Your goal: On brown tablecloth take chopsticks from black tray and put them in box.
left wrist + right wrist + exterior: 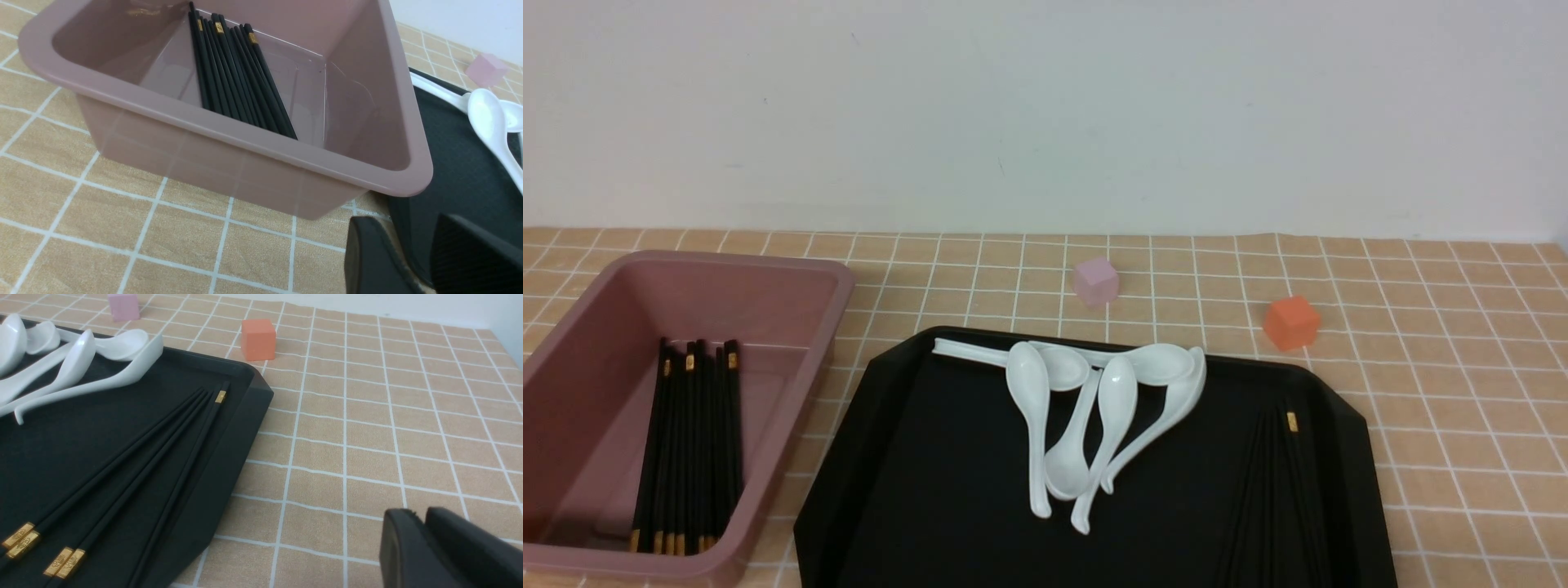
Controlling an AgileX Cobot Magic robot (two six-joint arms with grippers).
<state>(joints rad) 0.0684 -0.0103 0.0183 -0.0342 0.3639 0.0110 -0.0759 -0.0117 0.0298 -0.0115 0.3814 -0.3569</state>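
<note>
Several black chopsticks (1274, 490) lie fanned at the right side of the black tray (931, 490); the right wrist view shows these chopsticks (163, 457) with gold bands on the tray (81, 437). More chopsticks (690, 449) lie in the pink box (727, 261) at the left. My left gripper (406, 222) hovers open and empty by the near corner of the box (204, 118), at the tray's edge. My right gripper (421, 512) hangs over the brown tablecloth (367, 437) to the right of the tray, with only a narrow slit between its tips and nothing held. Neither gripper shows in the front view.
Several white soup spoons (1094, 408) lie piled in the middle and back of the tray. A pink cube (1096, 281) and an orange cube (1290, 322) stand on the cloth behind the tray. A white wall closes off the back.
</note>
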